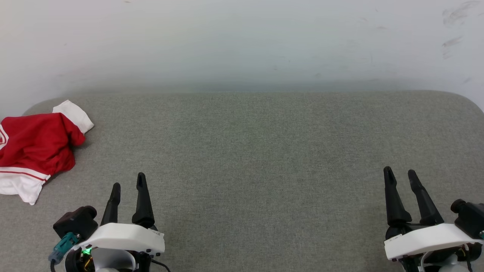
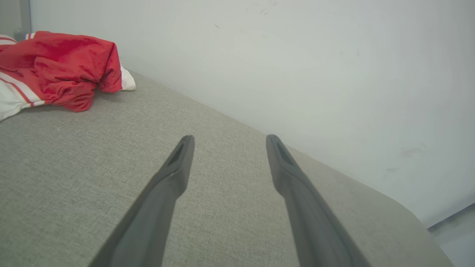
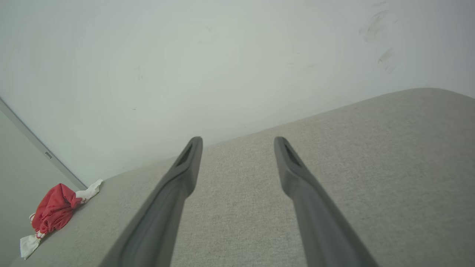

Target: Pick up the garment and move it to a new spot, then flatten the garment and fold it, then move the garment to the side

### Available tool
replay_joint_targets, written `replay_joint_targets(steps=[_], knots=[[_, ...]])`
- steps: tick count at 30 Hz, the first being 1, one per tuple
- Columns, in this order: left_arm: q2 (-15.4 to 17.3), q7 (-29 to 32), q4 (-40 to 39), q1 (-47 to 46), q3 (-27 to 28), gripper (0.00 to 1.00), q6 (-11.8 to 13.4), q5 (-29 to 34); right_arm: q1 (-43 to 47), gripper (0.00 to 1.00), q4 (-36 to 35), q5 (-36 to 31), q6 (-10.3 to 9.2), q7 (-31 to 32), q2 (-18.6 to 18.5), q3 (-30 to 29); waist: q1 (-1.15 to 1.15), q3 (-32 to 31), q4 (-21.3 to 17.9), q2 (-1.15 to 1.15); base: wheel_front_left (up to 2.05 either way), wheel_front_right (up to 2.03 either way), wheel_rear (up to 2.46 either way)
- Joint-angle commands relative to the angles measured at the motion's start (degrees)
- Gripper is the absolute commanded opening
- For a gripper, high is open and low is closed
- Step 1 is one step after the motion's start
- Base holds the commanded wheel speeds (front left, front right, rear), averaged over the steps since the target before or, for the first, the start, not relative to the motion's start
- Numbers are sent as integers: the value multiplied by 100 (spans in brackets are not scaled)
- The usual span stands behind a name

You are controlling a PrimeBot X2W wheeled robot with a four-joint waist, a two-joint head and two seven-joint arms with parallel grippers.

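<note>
Left fingers (image 1: 143, 204) spread wide, raised over the near left of the desk (image 1: 242, 151), tips pointing away toward the wall (image 1: 242, 45). Right fingers (image 1: 393, 200) also spread wide, near right of the desk, same heading. Both sets are above the grey fabric top; neither touches it. In the left wrist view the left fingers (image 2: 167, 193) show bare fabric through the gap; same for the right fingers (image 3: 300, 185) in the right wrist view.

Garment (image 1: 38, 143) sits crumpled at the far left edge of the desk, close to the rounded back corner, partly cut off by the frame edge in the head view. It's a red body bunched up, with a white sleeve sticking out toward the wall and white fabric with red striped trim on the near side. No print readable. It lies ahead and left of the left fingers, apart from them, and well apart from the right fingers. Left wrist view has the garment (image 2: 63, 63) at upper left; right wrist view has it (image 3: 53, 211) small at lower left.
</note>
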Motion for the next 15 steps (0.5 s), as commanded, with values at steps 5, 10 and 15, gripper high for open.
replay_joint_targets(steps=[5, 10, 15], knots=[[29, -128, -118, 15, -80, 100, 68, 466, 7, 100, -135, -471, 1, -129, -1, 42, 0, 5, 1, 0, 0, 0, 0], [30, -204, -131, 18, -114, 100, 103, 748, 21, 100, -171, -783, 0, -198, -1, 61, 0, 11, 5, 0, 0, 0, 0], [30, -259, -114, 28, -148, 100, 102, 967, 35, 100, -197, -1005, 0, -249, 0, 78, 0, 14, 6, 0, 0, 0, 0]])
